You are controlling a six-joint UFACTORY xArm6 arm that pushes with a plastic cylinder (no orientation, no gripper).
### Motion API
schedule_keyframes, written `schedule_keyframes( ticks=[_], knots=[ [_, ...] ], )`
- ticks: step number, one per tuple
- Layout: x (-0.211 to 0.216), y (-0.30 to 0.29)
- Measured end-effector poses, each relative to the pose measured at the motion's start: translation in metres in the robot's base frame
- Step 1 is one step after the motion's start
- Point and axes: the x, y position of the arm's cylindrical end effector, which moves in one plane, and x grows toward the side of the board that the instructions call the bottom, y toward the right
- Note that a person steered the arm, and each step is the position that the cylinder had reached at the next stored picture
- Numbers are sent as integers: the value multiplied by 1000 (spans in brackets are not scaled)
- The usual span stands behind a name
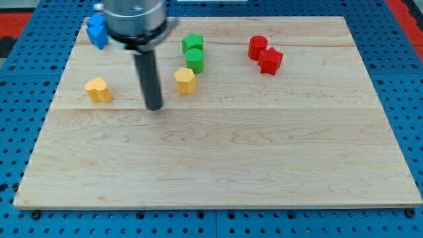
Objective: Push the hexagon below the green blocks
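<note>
Rod tip (154,108) rests left of yellow hexagon (185,80), below green blocks (193,53) near the board's (218,165) top edge; no pincer shows.

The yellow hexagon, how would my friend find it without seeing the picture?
Start at the wooden board and find the two green blocks near its top middle. Just below them sits the yellow hexagon, right of my tip. The other yellow block sits alone, far left.

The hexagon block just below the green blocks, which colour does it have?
Yellow. The hexagon block shows clearly in the camera view, the only view, right of my tip.
</note>
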Motion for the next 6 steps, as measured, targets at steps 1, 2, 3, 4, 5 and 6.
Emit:
schedule_keyframes(
  ticks=[1,2,3,4,5,6],
  knots=[
    [-20,6],
    [-21,40],
    [-21,78],
    [-19,87],
    [-17,57],
    [-36,13]
  ],
)
